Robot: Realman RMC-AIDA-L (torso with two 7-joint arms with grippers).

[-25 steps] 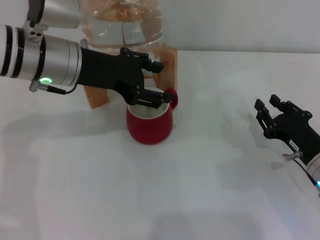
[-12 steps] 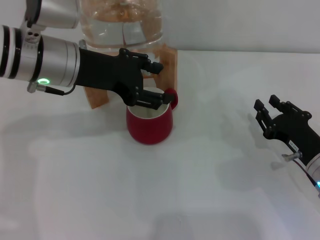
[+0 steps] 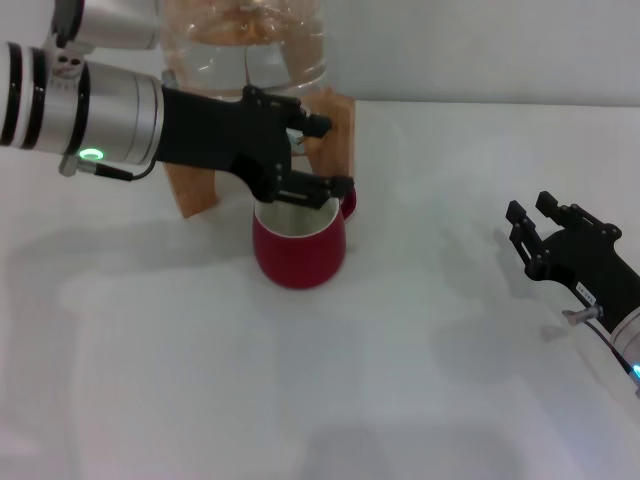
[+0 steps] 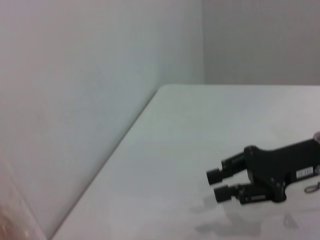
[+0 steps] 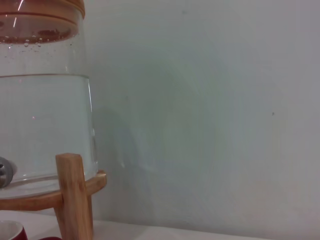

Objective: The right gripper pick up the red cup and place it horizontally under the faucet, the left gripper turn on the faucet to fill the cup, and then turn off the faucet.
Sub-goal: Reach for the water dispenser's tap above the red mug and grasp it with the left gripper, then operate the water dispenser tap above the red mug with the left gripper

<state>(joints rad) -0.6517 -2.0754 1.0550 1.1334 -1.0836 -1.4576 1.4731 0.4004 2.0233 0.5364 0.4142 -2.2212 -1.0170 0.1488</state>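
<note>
Water jar [image 3: 245, 45]: on its wooden stand [image 3: 335, 135], the landmark here.
Left gripper [image 3: 312, 155]: prongs spread, now lifted slightly and reaching further across the front of the jar, just above the cup; the faucet is hidden behind it, so lever work seems under way.
Red cup [image 3: 298, 245]: upright just before the stand, under the claw.
Right gripper [image 3: 535, 228]: prongs spread, parked well right of the jar.

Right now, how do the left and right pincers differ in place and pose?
The left pincer reaches over the red cup, in front of the water jar; the right pincer rests far off on the table. The left pincer's arm is silver with a green light; the right pincer's is silver too, with a green-blue light. Both are black and open.
</note>
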